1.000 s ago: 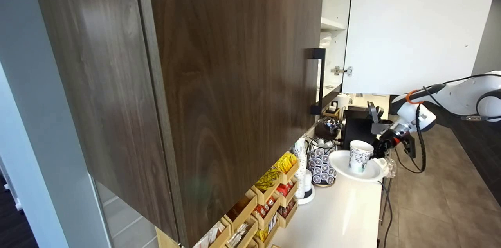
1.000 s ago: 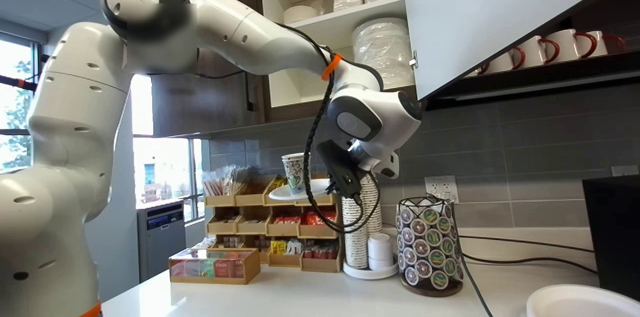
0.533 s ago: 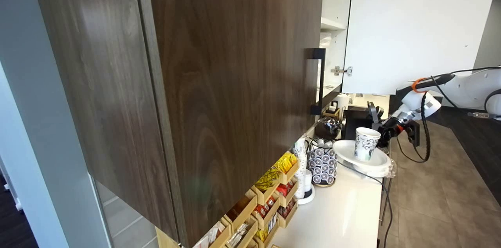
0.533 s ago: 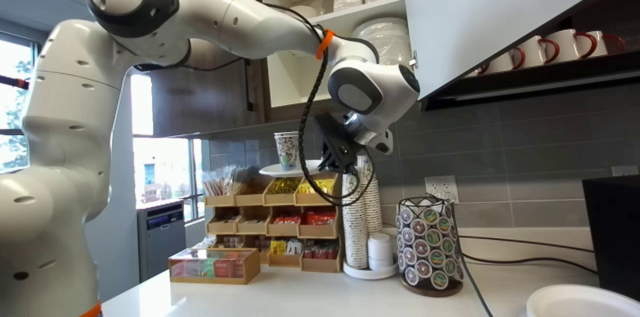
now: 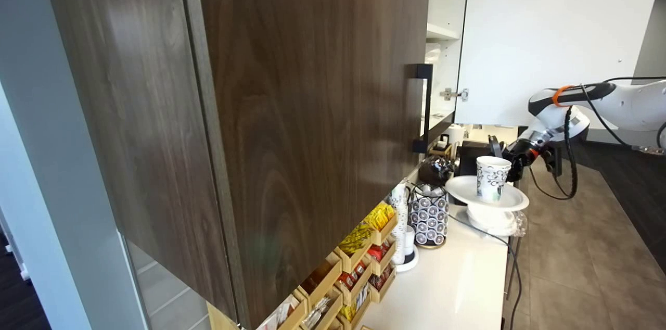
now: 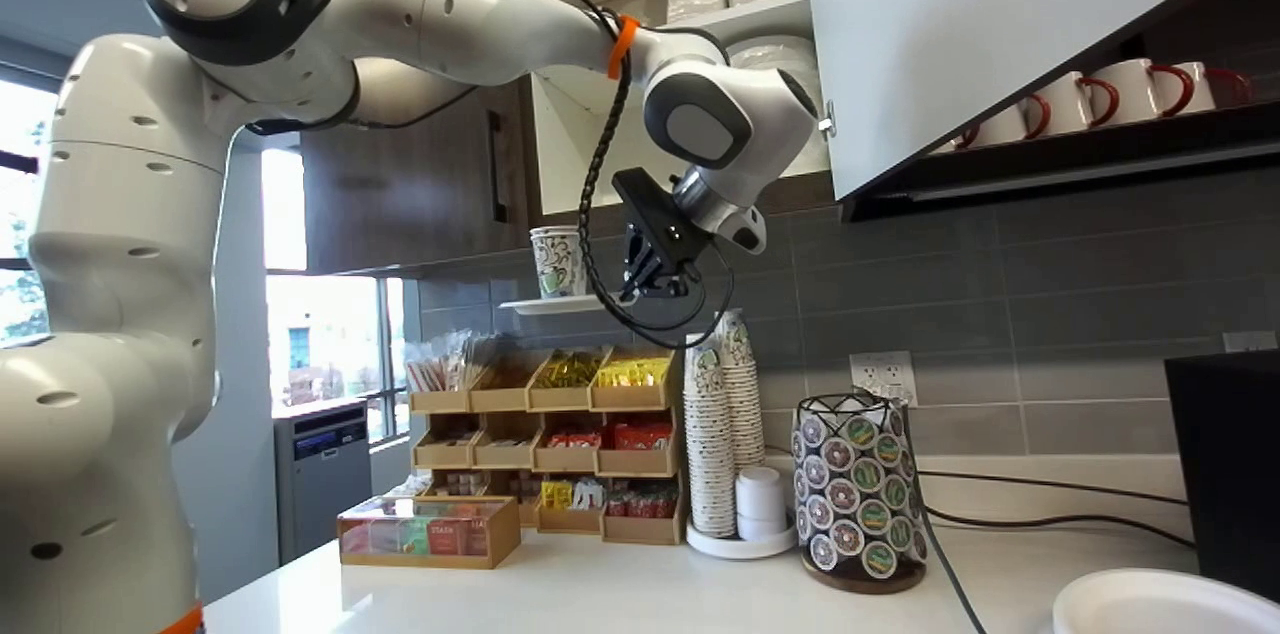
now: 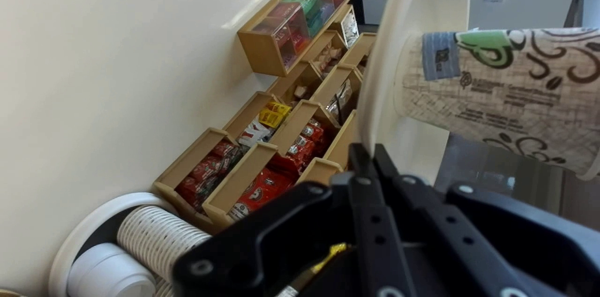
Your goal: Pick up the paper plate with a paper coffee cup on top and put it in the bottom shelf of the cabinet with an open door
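Grey tiles (image 6: 1090, 334) are backing the surface (image 6: 600, 599). Above it, the cup (image 6: 558, 264) is standing upright on the plate (image 6: 545, 307), in midair below the bottom shelf (image 5: 440, 117); the end effector (image 7: 370, 149) is pinching the plate's edge, nearly closed. Raising it is probably requiring slow, level travel; tilt could be sliding the cup. Underneath, the tea box (image 6: 507, 536) is holding packets (image 6: 445, 536), bins (image 6: 557, 400) sachets (image 6: 572, 370), the pod holder (image 6: 860, 582) pods (image 6: 873, 517).
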`<state>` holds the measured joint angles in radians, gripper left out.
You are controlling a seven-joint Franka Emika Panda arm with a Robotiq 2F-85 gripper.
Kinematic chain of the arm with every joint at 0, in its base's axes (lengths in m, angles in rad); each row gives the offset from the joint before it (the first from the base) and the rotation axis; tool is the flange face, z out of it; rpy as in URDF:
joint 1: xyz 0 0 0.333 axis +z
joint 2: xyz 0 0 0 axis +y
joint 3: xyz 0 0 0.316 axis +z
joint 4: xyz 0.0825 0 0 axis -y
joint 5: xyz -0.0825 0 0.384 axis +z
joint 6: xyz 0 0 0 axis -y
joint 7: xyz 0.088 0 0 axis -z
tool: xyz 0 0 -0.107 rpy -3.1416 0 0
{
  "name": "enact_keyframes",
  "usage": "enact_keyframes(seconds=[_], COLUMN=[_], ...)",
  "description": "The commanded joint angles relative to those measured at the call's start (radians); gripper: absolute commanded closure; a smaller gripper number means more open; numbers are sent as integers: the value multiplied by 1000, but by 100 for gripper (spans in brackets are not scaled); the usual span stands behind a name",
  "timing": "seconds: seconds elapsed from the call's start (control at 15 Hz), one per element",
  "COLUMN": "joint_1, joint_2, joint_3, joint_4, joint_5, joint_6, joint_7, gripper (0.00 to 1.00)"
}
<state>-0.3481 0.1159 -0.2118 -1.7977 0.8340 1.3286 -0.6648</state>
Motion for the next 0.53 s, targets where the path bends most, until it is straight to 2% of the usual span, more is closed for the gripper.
enact_keyframes(seconds=[0.0, 0.47], joint_1=[17, 19], joint_2=[-7, -31], joint_3=[-18, -18], joint_4=[14, 34], joint_5=[0, 19], joint_6=[-16, -38], joint_7=[8, 25], gripper=[96, 99])
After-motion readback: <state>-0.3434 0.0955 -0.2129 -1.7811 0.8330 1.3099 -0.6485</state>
